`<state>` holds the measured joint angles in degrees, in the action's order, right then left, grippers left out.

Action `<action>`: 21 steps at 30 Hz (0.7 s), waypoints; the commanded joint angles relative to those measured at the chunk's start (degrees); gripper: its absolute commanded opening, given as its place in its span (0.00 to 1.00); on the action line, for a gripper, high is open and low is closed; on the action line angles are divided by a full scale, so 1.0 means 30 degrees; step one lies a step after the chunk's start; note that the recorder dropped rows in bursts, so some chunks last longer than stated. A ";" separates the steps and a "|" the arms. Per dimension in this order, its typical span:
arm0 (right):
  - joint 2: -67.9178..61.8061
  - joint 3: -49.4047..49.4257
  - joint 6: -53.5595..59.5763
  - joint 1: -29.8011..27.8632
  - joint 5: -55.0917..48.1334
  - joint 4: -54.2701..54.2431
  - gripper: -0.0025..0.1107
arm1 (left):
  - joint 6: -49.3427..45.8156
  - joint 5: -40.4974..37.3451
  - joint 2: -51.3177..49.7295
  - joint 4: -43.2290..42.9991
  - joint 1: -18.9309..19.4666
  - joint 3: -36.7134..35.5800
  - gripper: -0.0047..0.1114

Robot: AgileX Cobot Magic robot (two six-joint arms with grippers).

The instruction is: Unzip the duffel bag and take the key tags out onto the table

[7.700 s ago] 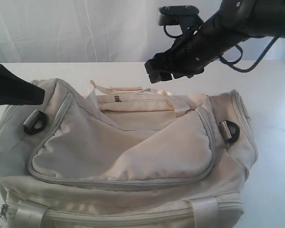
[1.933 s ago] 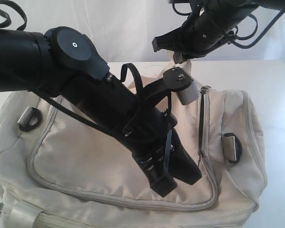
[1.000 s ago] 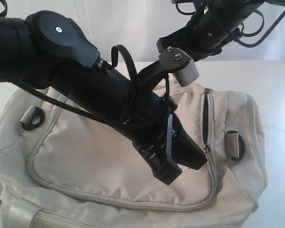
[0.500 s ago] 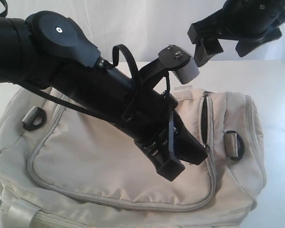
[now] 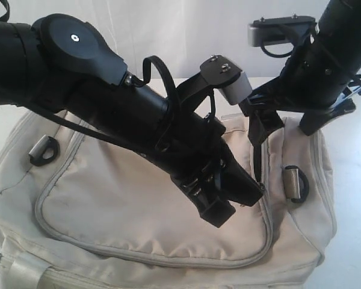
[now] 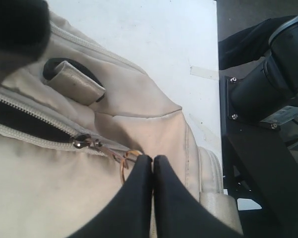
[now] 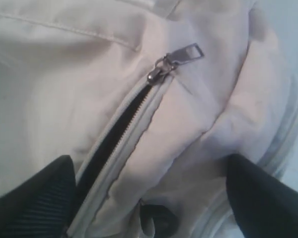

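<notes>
The job is barely begun. My left claw is pressed together on the pull ring of the zipper, low on the right side of the duffel bag in the exterior view. Above it a short dark slit shows where the teeth stand parted. The grey zipper trim curving across the lower part of that frame looks closed, so I judge most of the unzipping is left to do.

My right claw hangs with its fingers apart, gripping nothing, over the upper end of the slit, where a second pull lies flat on the fabric.

Through the gap I see only dark lining. The key tags show in no view; I take them to be inside the bag. None lie on the white worktop, so opening wider, reaching in and setting them out all remain.
</notes>
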<state>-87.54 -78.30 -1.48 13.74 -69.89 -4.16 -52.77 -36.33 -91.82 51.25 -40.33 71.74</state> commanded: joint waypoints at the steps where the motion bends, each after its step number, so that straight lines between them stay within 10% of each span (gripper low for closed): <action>1: 0.0174 0.0722 -0.0081 -0.0018 -0.0023 -0.0430 0.64 | 0.0103 -0.0384 0.0254 0.0415 -0.0122 -0.0116 0.04; 13: -0.1414 0.1697 -0.0012 -0.0018 0.1936 -0.0573 0.42 | 0.0103 -0.0428 0.0254 0.0454 -0.0122 -0.0116 0.04; 17: -0.1551 0.1697 0.0034 -0.0018 0.3681 -0.0373 0.02 | 0.0103 -0.0390 0.0254 0.0454 -0.0122 -0.0116 0.04; 21: -0.1551 0.1697 -0.0109 -0.0018 0.4648 0.0466 0.02 | 0.0103 -0.0709 0.0254 0.0454 -0.0122 -0.0116 0.04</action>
<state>-92.18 -73.53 -1.68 13.74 -60.32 -6.12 -52.77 -34.29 -91.82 51.25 -40.33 71.74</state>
